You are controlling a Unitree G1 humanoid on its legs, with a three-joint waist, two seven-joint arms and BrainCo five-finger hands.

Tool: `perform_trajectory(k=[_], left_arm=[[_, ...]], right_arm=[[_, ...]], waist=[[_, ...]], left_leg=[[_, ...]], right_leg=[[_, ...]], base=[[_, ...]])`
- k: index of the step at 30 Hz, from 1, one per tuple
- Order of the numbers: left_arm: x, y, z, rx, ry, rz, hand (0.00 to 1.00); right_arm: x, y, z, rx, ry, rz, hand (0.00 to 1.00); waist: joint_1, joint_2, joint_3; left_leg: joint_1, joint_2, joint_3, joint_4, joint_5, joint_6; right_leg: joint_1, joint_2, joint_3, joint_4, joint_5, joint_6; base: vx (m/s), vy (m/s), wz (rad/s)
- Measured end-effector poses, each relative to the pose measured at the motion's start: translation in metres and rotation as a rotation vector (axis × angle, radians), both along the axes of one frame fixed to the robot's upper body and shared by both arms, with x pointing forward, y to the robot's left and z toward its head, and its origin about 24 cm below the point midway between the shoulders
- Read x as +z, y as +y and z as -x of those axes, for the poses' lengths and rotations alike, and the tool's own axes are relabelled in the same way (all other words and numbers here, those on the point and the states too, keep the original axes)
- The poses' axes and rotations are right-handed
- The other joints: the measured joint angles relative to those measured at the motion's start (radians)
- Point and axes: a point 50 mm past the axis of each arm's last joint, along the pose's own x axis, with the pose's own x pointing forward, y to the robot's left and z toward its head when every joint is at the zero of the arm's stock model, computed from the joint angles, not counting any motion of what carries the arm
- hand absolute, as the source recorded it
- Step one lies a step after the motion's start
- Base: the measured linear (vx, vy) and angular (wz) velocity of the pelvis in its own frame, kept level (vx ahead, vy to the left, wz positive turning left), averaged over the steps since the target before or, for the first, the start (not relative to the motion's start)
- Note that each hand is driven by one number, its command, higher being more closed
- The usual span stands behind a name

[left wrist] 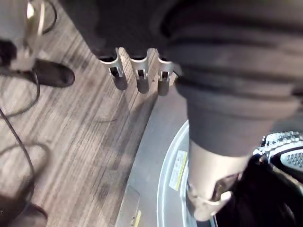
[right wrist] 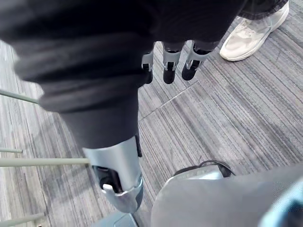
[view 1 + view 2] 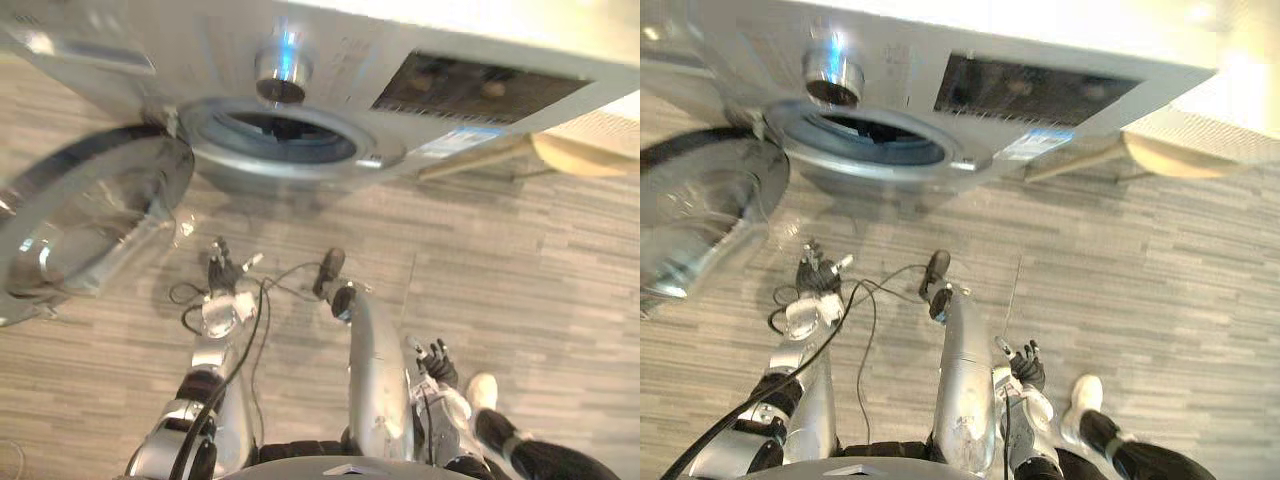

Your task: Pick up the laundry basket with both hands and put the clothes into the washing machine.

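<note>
1. Grey plank-pattern floor spreads below the robot, and a silver front-loading washing machine stands at its far edge.
2. The machine's round glass door is swung wide to the robot's left, so the drum opening is free. A chrome dial and a dark panel sit above it.
3. The left hand hangs low near the open door, with its fingers straight and relaxed and nothing in them.
4. The right hand hangs at the robot's other side, equally loose and empty, near a person's white shoe.
5. Neither hand has the laundry basket. A pale meshed shape above a tan rounded one, to the right of the machine, may be the basket, but it is too blurred to say.
6. The pick-up looks already done.
7. A filled basket is probably bulky rather than heavy, with walls that may flex. The best grip would be on the rim or handles at two opposite sides, one hand on each, with the basket kept level.
8. The clothes are likely to be soft and limp, so they may drape over the rim or snag on the door seal. They look to be in the drum already.
</note>
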Motion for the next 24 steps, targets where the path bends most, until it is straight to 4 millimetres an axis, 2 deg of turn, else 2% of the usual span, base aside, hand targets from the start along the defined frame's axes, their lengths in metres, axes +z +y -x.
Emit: perform_trajectory(k=[1,2,4,5,6,7,8,10,12,14,16,17,19,20,21,22,23,24], left_arm=[[-0.014,0.003,0.010,-0.002,0.065,-0.025,0.00],[-0.021,0.005,0.016,0.001,0.101,-0.040,0.00],[-0.055,0.018,0.049,0.006,0.273,-0.083,0.00],[-0.063,0.021,0.058,0.014,0.319,-0.089,0.00],[-0.082,0.031,0.084,0.030,0.435,-0.095,0.00],[-0.089,0.033,0.096,0.033,0.483,-0.100,0.00],[-0.100,0.037,0.118,0.037,0.562,-0.120,0.00],[-0.112,0.042,0.147,0.057,0.655,-0.121,0.00],[-0.119,0.045,0.166,0.111,0.708,-0.064,0.00],[-0.124,0.045,0.180,0.199,0.734,0.046,0.00],[-0.126,0.042,0.184,0.233,0.734,0.098,0.00],[-0.126,0.041,0.185,0.264,0.726,0.138,0.00],[-0.126,0.042,0.184,0.272,0.722,0.147,0.00],[-0.127,0.042,0.186,0.288,0.720,0.164,0.00],[-0.126,0.044,0.186,0.295,0.716,0.164,0.00],[-0.126,0.045,0.187,0.322,0.704,0.179,0.00],[-0.127,0.044,0.190,0.328,0.712,0.186,0.00],[-0.130,0.042,0.198,0.322,0.744,0.187,0.00]], right_arm=[[-0.005,-0.001,0.008,-0.006,0.028,-0.002,0.00],[-0.006,-0.003,0.010,-0.007,0.039,0.003,0.00],[-0.017,-0.005,0.027,0.008,0.125,0.019,0.00],[-0.019,-0.005,0.032,0.010,0.142,0.021,0.00],[-0.026,-0.005,0.042,0.013,0.197,0.015,0.00],[-0.029,-0.004,0.047,0.016,0.220,0.015,0.00],[-0.033,-0.002,0.056,0.014,0.252,0.005,0.00],[-0.038,-0.001,0.065,0.012,0.291,-0.003,0.00],[-0.044,0.001,0.074,-0.002,0.321,-0.034,0.00],[-0.049,-0.001,0.087,-0.036,0.364,-0.064,0.00],[-0.050,-0.002,0.090,-0.044,0.380,-0.064,0.00],[-0.053,-0.002,0.093,-0.037,0.408,-0.066,0.00],[-0.055,-0.001,0.093,-0.035,0.427,-0.072,0.00],[-0.056,-0.001,0.092,-0.019,0.441,-0.067,0.00],[-0.057,0.000,0.093,-0.009,0.454,-0.064,0.00],[-0.057,-0.003,0.091,-0.009,0.455,-0.058,0.00],[-0.056,-0.007,0.087,-0.021,0.445,-0.053,0.00],[-0.055,-0.010,0.084,-0.030,0.441,-0.052,0.00]], waist=[[-0.001,0.021,-0.026],[-0.001,0.030,-0.039],[-0.003,0.055,-0.101],[-0.002,0.059,-0.117],[-0.004,0.068,-0.163],[-0.003,0.071,-0.188],[0.001,0.080,-0.230],[0.001,0.093,-0.287],[0.003,0.112,-0.335],[0.006,0.128,-0.363],[0.007,0.133,-0.373],[0.012,0.129,-0.380],[0.012,0.117,-0.381],[0.014,0.113,-0.386],[0.019,0.102,-0.389],[0.036,0.112,-0.390],[0.037,0.130,-0.391],[0.025,0.142,-0.395]], left_leg=[[0.054,-0.004,0.002,-0.038,0.007,-0.002],[0.084,-0.006,0.004,-0.060,0.013,-0.004],[0.211,-0.012,0.015,-0.146,0.031,-0.008],[0.244,-0.012,0.021,-0.166,0.034,-0.013],[0.321,-0.008,0.033,-0.212,0.037,-0.018],[0.350,-0.006,0.041,-0.231,0.038,-0.019],[0.399,0.003,0.059,-0.265,0.042,-0.025],[0.459,0.015,0.079,-0.309,0.043,-0.029],[0.514,0.032,0.080,-0.352,0.044,-0.029],[0.572,0.044,0.063,-0.374,0.048,-0.021],[0.579,0.045,0.044,-0.369,0.054,-0.009],[0.571,0.027,0.021,-0.342,0.075,0.047],[0.533,-0.001,0.026,-0.271,0.123,0.086],[0.520,-0.021,0.017,-0.251,0.174,0.081],[0.516,-0.027,0.011,-0.210,0.157,0.077],[0.480,-0.012,0.006,-0.024,0.097,0.086],[0.456,0.012,-0.017,0.184,0.061,0.069],[0.484,0.033,-0.056,0.335,0.057,0.053]], right_leg=[[0.045,-0.001,-0.007,-0.017,-0.004,0.002],[0.072,-0.001,-0.011,-0.027,-0.005,0.003],[0.172,0.001,-0.021,-0.055,-0.020,0.004],[0.197,0.001,-0.022,-0.060,-0.026,0.004],[0.257,0.006,-0.023,-0.074,-0.039,0.010],[0.278,0.011,-0.023,-0.082,-0.043,0.012],[0.317,0.022,-0.021,-0.099,-0.048,0.014],[0.369,0.041,-0.022,-0.132,-0.055,0.011],[0.434,0.065,-0.043,-0.184,-0.055,0.011],[0.525,0.084,-0.078,-0.234,-0.054,0.012],[0.560,0.086,-0.103,-0.251,-0.055,0.013],[0.595,0.067,-0.140,-0.268,-0.056,0.018],[0.620,0.034,-0.161,-0.285,-0.051,0.024],[0.654,0.021,-0.168,-0.333,-0.028,0.014],[0.666,0.011,-0.177,-0.362,-0.003,-0.002],[0.675,0.006,-0.179,-0.367,0.009,-0.004],[0.687,0.012,-0.176,-0.368,0.018,0.002],[0.712,0.016,-0.171,-0.382,0.034,0.017]], base=[[0.11,-0.094,0.10],[0.13,-0.087,0.08],[0.13,-0.066,0.05],[0.18,-0.071,-0.01],[0.15,-0.052,-0.07],[0.18,-0.056,-0.18],[0.11,-0.027,-0.22],[0.12,-0.020,-0.18],[0.14,-0.015,-0.02],[0.17,0.001,0.28],[0.09,0.024,0.54],[0.09,0.042,0.71],[0.04,0.018,0.77],[-0.01,0.005,0.57],[-0.01,0.060,0.20],[0.00,0.123,-0.14],[0.02,0.166,-0.23],[0.02,0.145,-0.15]])
